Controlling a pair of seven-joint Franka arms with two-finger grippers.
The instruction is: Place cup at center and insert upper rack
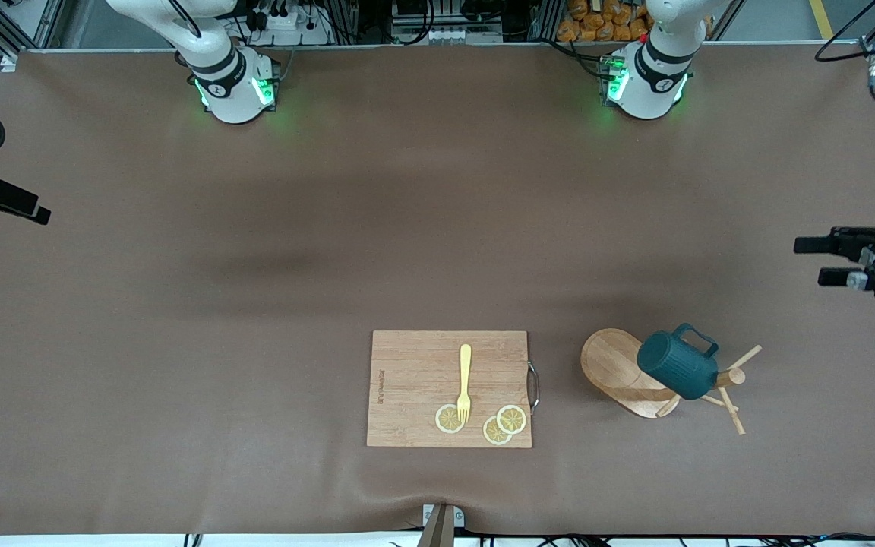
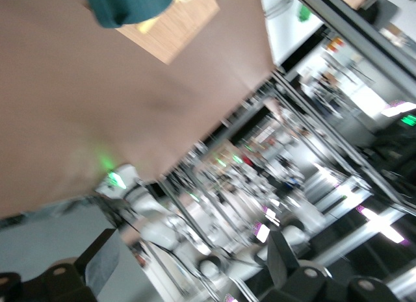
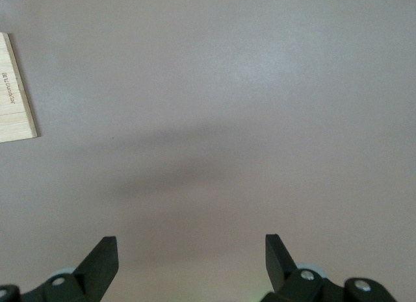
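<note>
The rack (image 1: 623, 372) stands upright on the bench (image 1: 255, 304) toward the left arm's end, its oval base flat and its post pointing up. The cup (image 1: 677, 368) hangs on the post, tilted, handle toward 1 o'clock. At 9 o'clock from the rack lies a board (image 1: 415, 372) carrying a fork (image 1: 465, 382) and three lemon slices (image 1: 511, 418). The left gripper (image 1: 817, 260) hovers at the bench's edge, at 2 o'clock from the cup, fingers spread and empty. The right gripper (image 3: 192, 256) hovers over bare bench, fingers spread and empty.
</note>
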